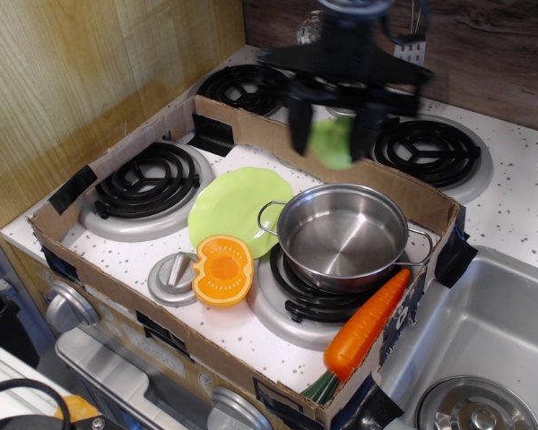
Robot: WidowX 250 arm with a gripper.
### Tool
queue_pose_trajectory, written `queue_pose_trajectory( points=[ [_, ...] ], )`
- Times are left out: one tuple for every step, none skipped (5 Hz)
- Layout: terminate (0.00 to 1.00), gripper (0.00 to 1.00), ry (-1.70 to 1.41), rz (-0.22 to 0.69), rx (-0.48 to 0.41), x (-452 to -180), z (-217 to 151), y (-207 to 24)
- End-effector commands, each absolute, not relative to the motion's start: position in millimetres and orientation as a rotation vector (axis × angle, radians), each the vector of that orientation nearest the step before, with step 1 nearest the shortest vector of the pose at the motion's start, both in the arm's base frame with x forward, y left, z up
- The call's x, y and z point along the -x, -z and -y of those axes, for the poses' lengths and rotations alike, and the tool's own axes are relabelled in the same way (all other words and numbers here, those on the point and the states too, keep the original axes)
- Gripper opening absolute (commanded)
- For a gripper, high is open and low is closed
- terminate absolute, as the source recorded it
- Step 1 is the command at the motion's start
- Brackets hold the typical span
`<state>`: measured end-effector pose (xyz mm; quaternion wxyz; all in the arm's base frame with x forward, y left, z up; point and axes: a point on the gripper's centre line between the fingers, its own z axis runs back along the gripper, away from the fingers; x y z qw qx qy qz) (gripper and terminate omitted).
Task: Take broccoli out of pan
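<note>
My gripper (332, 139) is shut on the light-green broccoli (332, 143) and holds it in the air above the far rim of the pan. The arm is blurred by motion. The shiny steel pan (342, 235) stands on the front right burner inside the cardboard box. Its inside is bare metal, with nothing in it. Its two thin loop handles point left and right.
A lime-green plate (236, 206) lies left of the pan. An orange toy half (222, 269) and a small grey knob lid (172, 277) sit in front of the plate. A toy carrot (366, 324) leans on the cardboard box wall (435, 208). A sink (484, 340) is at the right.
</note>
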<state>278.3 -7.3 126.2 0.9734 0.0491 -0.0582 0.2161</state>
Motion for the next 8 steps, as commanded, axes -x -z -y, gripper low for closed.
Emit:
queue_pose_trajectory(
  points=[
    [0.0, 0.0, -0.651, 0.187, -0.222, -247, -41, -115],
    [0.0, 0.0, -0.708, 0.175, -0.244, -227, -60, -99],
    [0.0, 0.0, -0.765, 0.166, -0.248, -213, -80, -77],
    [0.0, 0.0, -0.809, 0.163, -0.23, -201, -98, -60],
    [0.0, 0.0, -0.797, 0.143, -0.223, -198, -110, -47],
    [0.0, 0.0, -0.761, 0.12, -0.199, -197, -121, -39],
    [0.0, 1.0, -0.734, 0.129, -0.186, -199, -121, -42],
    [0.0, 1.0, -0.716, 0.117, -0.193, -204, -119, -49]
  ],
)
